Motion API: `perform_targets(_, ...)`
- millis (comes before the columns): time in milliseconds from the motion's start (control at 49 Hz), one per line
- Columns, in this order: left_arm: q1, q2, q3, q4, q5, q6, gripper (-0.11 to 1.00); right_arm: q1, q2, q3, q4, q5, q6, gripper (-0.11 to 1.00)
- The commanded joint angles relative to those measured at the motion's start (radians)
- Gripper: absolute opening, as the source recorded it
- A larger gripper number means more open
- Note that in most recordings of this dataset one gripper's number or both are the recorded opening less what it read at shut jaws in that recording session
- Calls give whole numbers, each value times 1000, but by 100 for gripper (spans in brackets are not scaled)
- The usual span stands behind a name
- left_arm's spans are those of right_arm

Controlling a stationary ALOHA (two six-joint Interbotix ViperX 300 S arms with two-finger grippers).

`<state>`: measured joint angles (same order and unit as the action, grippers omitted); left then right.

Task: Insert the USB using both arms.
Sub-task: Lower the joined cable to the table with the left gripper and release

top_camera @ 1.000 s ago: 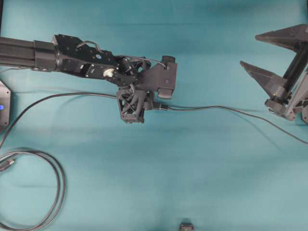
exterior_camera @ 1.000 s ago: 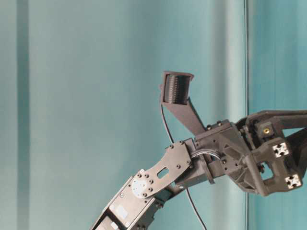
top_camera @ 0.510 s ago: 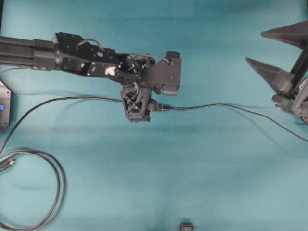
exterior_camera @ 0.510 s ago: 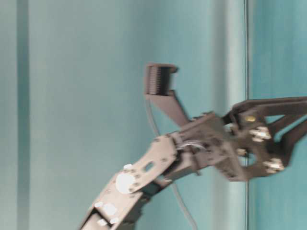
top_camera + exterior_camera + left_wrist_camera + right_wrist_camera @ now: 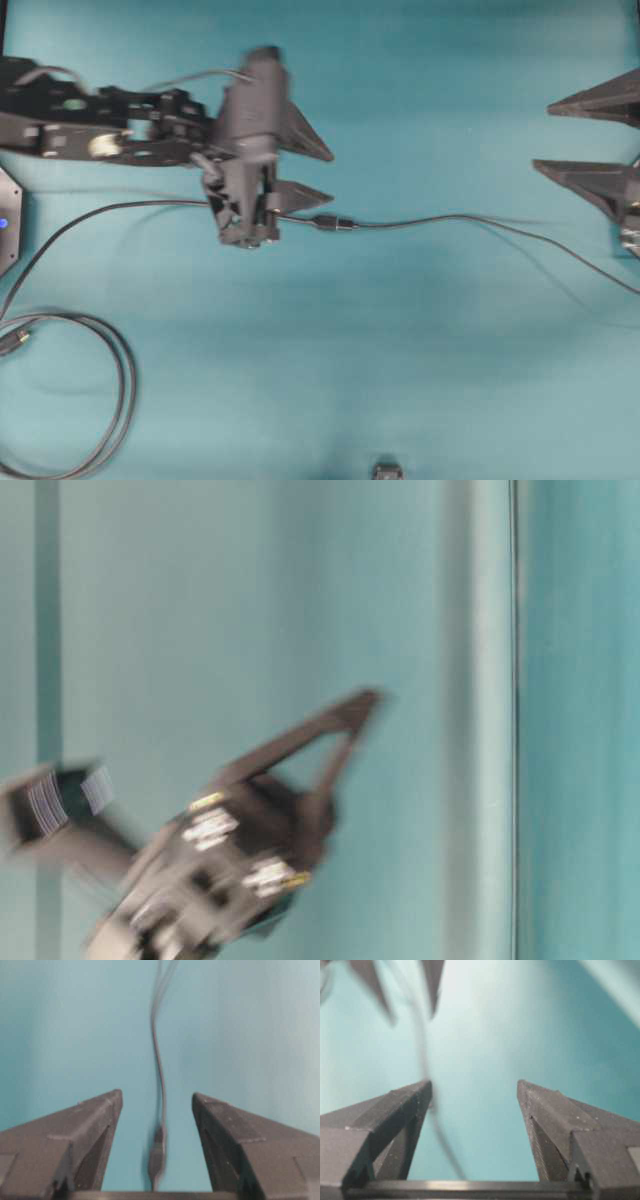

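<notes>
Left gripper (image 5: 325, 172) with jaws spread wide and empty, USB (image 5: 334, 223) lying on the teal table (image 5: 420, 360) just below its lower fingertip, joined in line with the thin cable (image 5: 480, 222), right gripper (image 5: 545, 135) likewise wide apart, holding nothing, well off from the plug

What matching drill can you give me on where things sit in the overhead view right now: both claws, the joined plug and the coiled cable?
Column one:
1. left claw
2. right claw
3. USB plug, joined in line on the thin cable
4. coiled cable

Column two:
A. lower left corner of the table
B. far right edge, open, nothing between the fingers
C. lying on the table just right of the left arm
D. upper left of centre, open, holding nothing

Pairs: 1-D, 2-B, 3-C, 4-A
</notes>
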<state>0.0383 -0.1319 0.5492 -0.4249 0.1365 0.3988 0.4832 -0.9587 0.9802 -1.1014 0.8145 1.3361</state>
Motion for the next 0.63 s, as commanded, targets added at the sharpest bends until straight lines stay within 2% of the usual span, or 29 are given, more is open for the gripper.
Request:
perform_targets(0,-37,-83,38,2,-137,-3,74,-8,-66,35,-3,-26,0,74)
perform_targets(122,-95,-167,140,2,-370,-5,75,-8,-164,84,-14,-28,-3,74)
perform_targets(204,-132,-213,192,-5,-480,-6,77,-8,-196,98,-28,-28,-5,74)
perform_targets(469,-173,-318,291,-15,-469,-5,90,-20,-206,133,-29,12,-5,82)
perform_targets(612,-173,-451,402,-14,-571,-5,90,-23,-207,155,-29,17,3,83)
